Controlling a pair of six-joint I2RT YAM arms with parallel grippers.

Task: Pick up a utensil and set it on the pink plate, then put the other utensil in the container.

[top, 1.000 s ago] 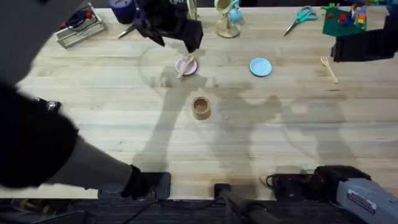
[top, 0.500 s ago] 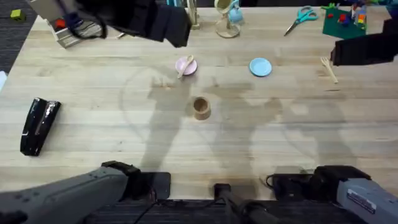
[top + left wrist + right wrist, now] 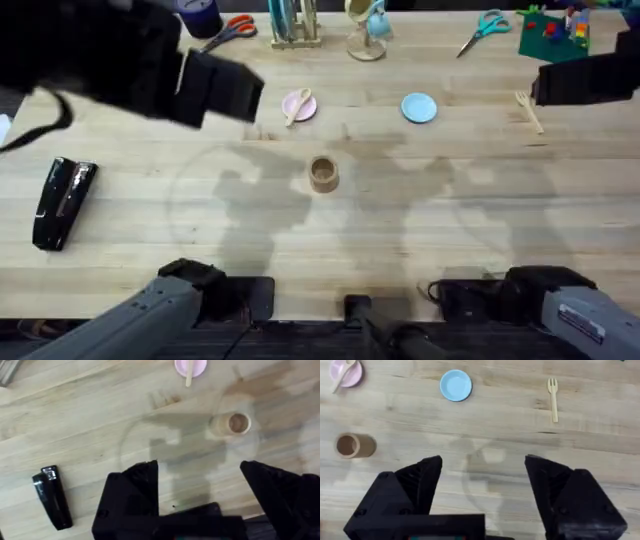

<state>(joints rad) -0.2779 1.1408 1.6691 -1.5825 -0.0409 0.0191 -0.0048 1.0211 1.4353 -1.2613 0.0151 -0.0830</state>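
The pink plate [image 3: 298, 105] lies at the back middle of the table with the wooden spoon [image 3: 294, 110] resting across it; the left wrist view shows the plate [image 3: 190, 365] and spoon [image 3: 189, 378] too. The wooden fork [image 3: 528, 110] lies flat on the table at the far right, close to the dark right arm [image 3: 588, 78]. Mid-table stands the tan container [image 3: 323, 174], upright. My left gripper [image 3: 200, 485] is open and holds nothing, high above the table left of the plate. My right gripper [image 3: 482, 485] is open too, with the fork [image 3: 553, 392] beyond it.
A light blue plate [image 3: 419, 107] lies between the pink plate and the fork. A black stapler [image 3: 62, 200] rests at the left. Along the back edge are a dark blue tub [image 3: 200, 15], two pairs of scissors [image 3: 485, 28], a rack [image 3: 290, 25] and green bricks [image 3: 555, 30].
The left arm has pulled away from the pink plate, leftward and toward the near side, leaving the spoon on the plate. The right arm has hardly moved.
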